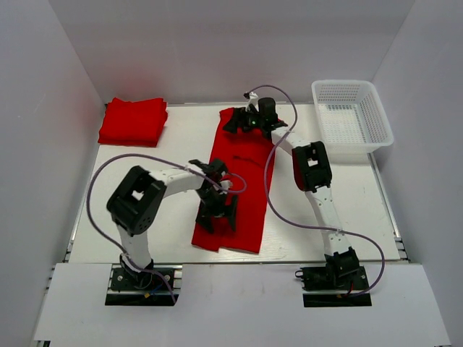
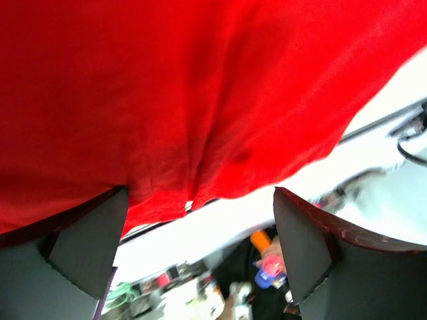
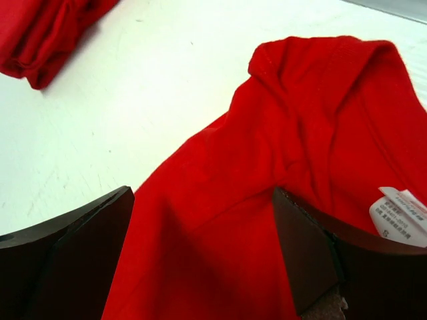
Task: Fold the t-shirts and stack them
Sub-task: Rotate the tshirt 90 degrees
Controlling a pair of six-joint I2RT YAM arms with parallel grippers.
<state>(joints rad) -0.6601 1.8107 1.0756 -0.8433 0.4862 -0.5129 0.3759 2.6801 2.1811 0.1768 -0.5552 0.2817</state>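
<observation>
A red t-shirt (image 1: 242, 184) lies folded into a long strip down the middle of the table. A folded stack of red t-shirts (image 1: 133, 120) sits at the far left; it also shows in the right wrist view (image 3: 47, 27). My left gripper (image 1: 217, 215) is open over the strip's near end, with the red cloth (image 2: 187, 93) below its jaws. My right gripper (image 1: 242, 121) is open over the strip's far end, its jaws either side of the cloth (image 3: 220, 220). A white neck label (image 3: 400, 213) shows by the right finger.
A white mesh basket (image 1: 352, 119) stands at the far right corner. White walls enclose the table on three sides. Purple cables loop from both arms over the table.
</observation>
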